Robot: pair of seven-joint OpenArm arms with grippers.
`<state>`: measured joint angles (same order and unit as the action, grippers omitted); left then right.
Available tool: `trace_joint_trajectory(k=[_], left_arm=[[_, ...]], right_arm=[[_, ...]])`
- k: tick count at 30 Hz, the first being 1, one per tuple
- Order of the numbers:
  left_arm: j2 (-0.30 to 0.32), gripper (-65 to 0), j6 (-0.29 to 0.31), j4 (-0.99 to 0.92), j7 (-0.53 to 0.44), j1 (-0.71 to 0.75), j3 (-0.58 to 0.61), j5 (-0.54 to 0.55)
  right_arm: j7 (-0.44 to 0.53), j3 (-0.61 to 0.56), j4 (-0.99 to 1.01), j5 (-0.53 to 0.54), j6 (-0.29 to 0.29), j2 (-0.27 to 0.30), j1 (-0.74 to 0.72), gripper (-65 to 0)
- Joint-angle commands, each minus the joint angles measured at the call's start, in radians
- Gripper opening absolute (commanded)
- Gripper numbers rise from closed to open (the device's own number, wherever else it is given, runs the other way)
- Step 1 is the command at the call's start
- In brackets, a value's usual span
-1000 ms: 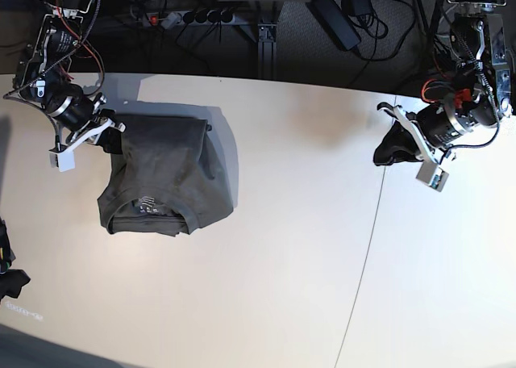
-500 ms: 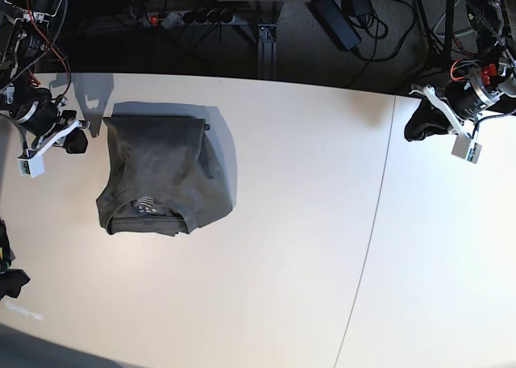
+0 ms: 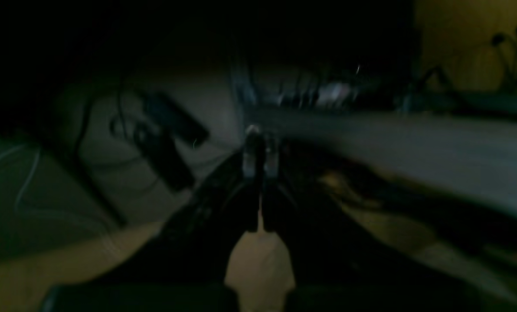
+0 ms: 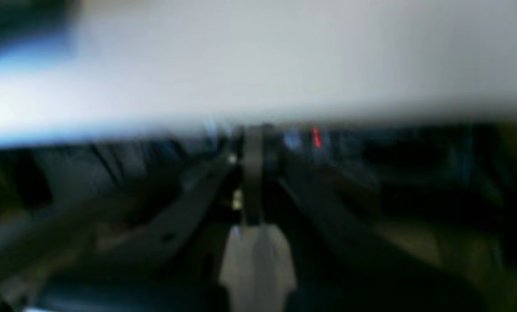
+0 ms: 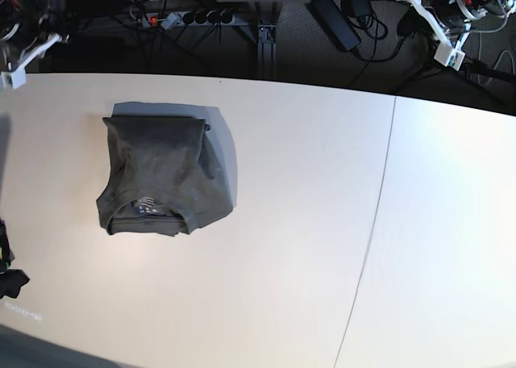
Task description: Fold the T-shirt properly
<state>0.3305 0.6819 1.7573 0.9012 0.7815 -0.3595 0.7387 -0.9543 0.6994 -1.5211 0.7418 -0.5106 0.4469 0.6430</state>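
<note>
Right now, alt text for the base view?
A folded dark olive-grey T-shirt lies on the pale table, neck label showing. Both arms are pulled back to the far corners, touching nothing.

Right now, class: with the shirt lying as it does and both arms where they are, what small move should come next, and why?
Probably none on the cloth: keep both arms parked. The T-shirt already lies as a compact folded bundle on the table, and the left gripper and right gripper sit shut, off beyond the table's far edge.
</note>
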Motion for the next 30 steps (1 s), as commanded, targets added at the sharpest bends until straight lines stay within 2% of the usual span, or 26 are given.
trace_joint_trajectory(k=[1,9,14,16,18,21,25,27,30], left_arm=[[0.013,-65.0,0.016,0.011,-0.019,0.025,-0.008,-0.007],[0.014,-65.0,0.016,0.008,-0.013,0.193,-0.007,-0.069],[0.017,-65.0,0.013,-0.122,-0.048,0.196,-0.007,-0.210],[0.023,-65.0,-0.037,-0.227,-0.071,0.174,0.007,-0.304],[0.044,-65.0,-0.091,-0.354,-0.058,0.125,0.040,-0.402],[0.104,-65.0,-0.144,-0.571,-0.048,0.032,0.132,-0.450],[0.161,-65.0,-0.147,-0.828,-0.045,-0.175,0.301,-0.472],[0.163,-65.0,-0.148,-0.932,-0.050,-0.303,0.394,-0.482],[0.148,-65.0,-0.148,-1.066,-0.121,-0.473,0.541,-0.500]], right_arm=[[0.005,0.008,-0.009,0.018,-0.040,0.009,0.048,-65.0],[-0.011,0.008,-0.008,0.018,-0.035,-0.051,0.312,-65.0],[-0.011,0.006,0.029,0.018,-0.019,-0.096,0.408,-65.0],[-0.020,0.000,0.090,0.012,-0.006,-0.104,0.410,-65.0],[-0.040,-0.024,0.174,-0.008,0.022,-0.102,0.406,-65.0],[-0.041,-0.088,0.307,-0.032,0.047,-0.097,0.393,-65.0],[-0.041,-0.220,0.483,-0.074,0.069,-0.098,0.294,-65.0],[-0.041,-0.294,0.582,-0.114,0.087,-0.101,0.209,-65.0],[-0.037,-0.376,0.739,-0.187,0.115,-0.120,0.061,-65.0]])
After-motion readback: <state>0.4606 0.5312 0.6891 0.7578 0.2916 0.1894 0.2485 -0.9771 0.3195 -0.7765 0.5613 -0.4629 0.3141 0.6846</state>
